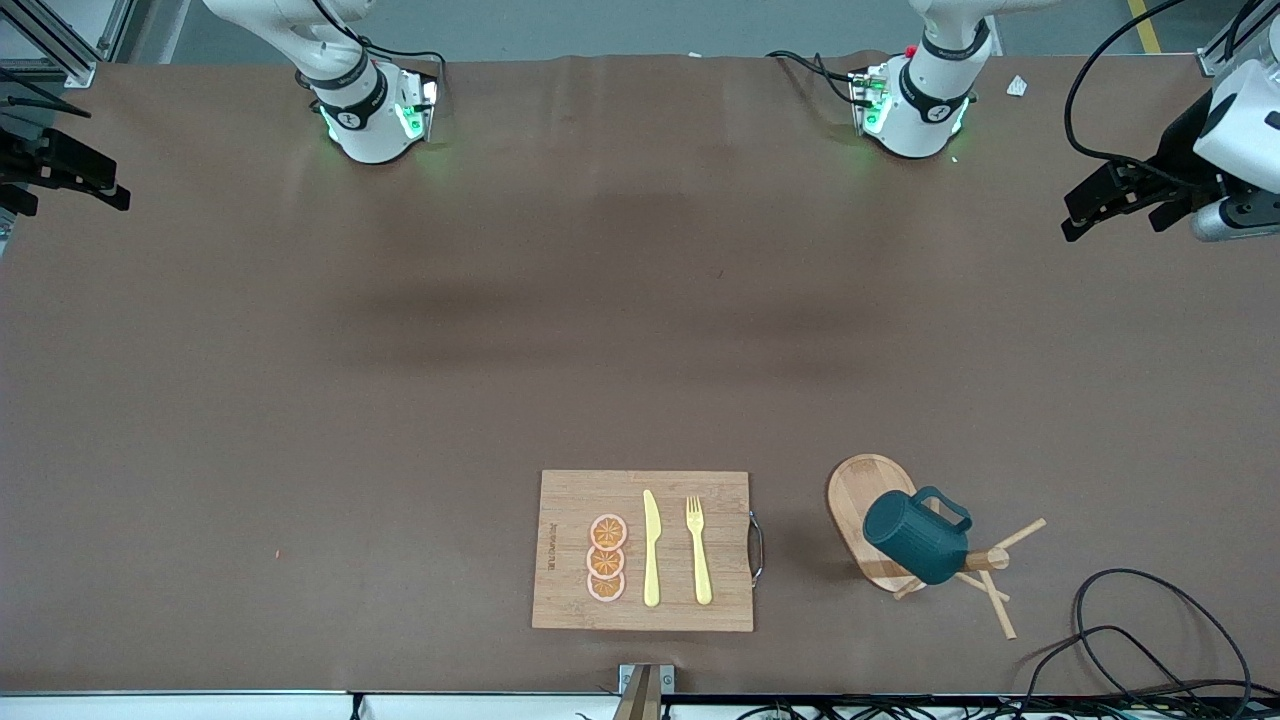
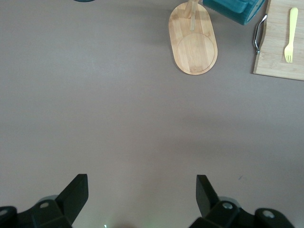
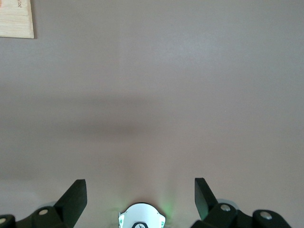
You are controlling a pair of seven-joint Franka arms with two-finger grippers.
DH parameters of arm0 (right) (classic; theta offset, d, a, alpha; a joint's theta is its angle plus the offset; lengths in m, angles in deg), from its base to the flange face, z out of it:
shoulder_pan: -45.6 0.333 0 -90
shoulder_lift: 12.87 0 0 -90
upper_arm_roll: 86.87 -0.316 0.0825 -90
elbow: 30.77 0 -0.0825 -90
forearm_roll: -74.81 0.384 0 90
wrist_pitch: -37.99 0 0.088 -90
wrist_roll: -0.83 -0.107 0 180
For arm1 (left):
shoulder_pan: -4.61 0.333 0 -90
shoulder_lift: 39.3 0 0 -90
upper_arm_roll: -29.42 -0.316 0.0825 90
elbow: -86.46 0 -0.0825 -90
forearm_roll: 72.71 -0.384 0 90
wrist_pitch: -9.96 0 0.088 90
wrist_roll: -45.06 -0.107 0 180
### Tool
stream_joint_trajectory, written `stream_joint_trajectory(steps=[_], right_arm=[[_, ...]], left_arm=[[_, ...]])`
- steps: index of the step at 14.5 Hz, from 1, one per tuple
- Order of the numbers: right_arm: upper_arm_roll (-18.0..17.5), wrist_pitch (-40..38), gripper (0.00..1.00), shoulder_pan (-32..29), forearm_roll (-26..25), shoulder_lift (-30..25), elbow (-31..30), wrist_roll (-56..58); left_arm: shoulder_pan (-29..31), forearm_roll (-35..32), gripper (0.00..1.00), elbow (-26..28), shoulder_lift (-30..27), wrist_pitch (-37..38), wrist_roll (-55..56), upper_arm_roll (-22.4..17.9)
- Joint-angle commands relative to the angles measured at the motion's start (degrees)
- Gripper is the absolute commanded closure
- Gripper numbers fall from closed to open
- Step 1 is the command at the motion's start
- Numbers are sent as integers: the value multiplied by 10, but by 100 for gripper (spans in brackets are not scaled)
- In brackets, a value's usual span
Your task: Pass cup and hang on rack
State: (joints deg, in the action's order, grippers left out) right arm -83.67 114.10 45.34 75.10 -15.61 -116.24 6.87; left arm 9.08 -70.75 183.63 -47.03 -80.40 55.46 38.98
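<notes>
The dark teal cup [image 1: 918, 535] hangs on the light wooden rack, beside its post and above the oval bamboo base [image 1: 858, 495], near the table's front edge toward the left arm's end. No gripper touches it. The thin pegs [image 1: 998, 603] stick out past the cup. The left wrist view shows the rack base [image 2: 194, 47] and part of the cup [image 2: 235, 9]. My left gripper [image 1: 1110, 215] [image 2: 142, 183] is open and empty, up over the table's end. My right gripper [image 1: 80, 195] [image 3: 141, 185] is open and empty over the right arm's end of the table.
A rectangular bamboo cutting board [image 1: 570, 500] lies beside the rack with orange slices [image 1: 606, 558], a yellow knife [image 1: 651, 550] and a yellow fork [image 1: 698, 550]. Black cables [image 1: 1150, 640] lie at the front corner near the rack. The arm bases [image 1: 370, 120] stand along the back.
</notes>
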Motion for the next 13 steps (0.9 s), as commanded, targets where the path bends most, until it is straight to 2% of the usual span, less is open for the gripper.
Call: stream_joint_trajectory(steps=[1,3,13], right_arm=[[-1,0,0,0,3,-12,-11,0],[-1,0,0,0,3,-12,-11,0],[-1,1,0,1,1,-12,-11,0]], left_arm=[[1,-13,0,-8,-2,19,-27,7],[-2,-35,0,-11,-2,19,-53,8],[-9,-35,0,-14,-2,22,-57,7]])
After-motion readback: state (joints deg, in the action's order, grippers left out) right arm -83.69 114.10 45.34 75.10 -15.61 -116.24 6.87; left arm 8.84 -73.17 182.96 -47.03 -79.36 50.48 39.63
